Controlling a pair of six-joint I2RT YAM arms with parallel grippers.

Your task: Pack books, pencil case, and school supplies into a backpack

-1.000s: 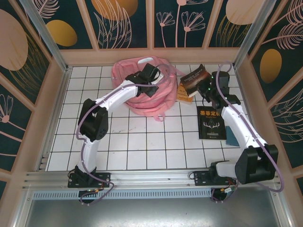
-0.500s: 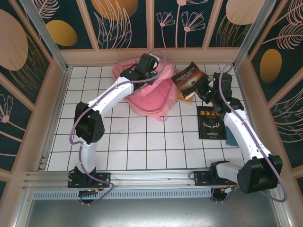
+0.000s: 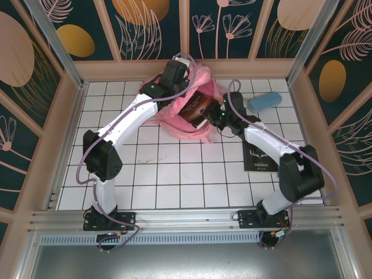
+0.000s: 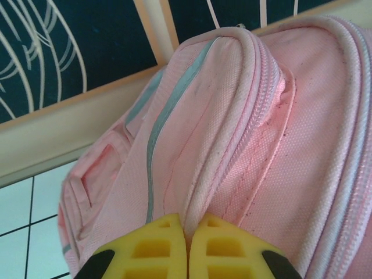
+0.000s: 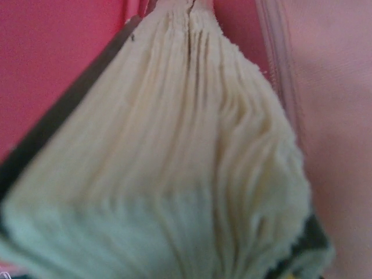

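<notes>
The pink backpack (image 3: 167,119) lies at the back centre of the tiled floor. My left gripper (image 3: 177,65) is shut on its piped zipper rim (image 4: 224,133) and holds that edge up by the back wall, yellow fingertips (image 4: 157,244) pinching the piping. My right gripper (image 3: 216,116) is shut on the book with the dark picture (image 3: 195,107), which sits tilted at the backpack's opening. In the right wrist view the book's cream page edges (image 5: 174,145) are close up, with pink lining (image 5: 52,64) around them. The black booklet (image 3: 258,158) lies flat at the right, partly under my right arm. The light blue pencil case (image 3: 264,102) rests at the back right.
Wooden walls and an aluminium frame enclose the white tiled floor (image 3: 174,180). The back wall's beige ledge (image 4: 70,128) runs just behind the lifted backpack. My right arm stretches across the tiles between the booklet and the backpack.
My right arm has swung left, carrying the book from beside the backpack to its opening. My left gripper has raised the backpack's rim toward the back wall. The pencil case is now uncovered.
</notes>
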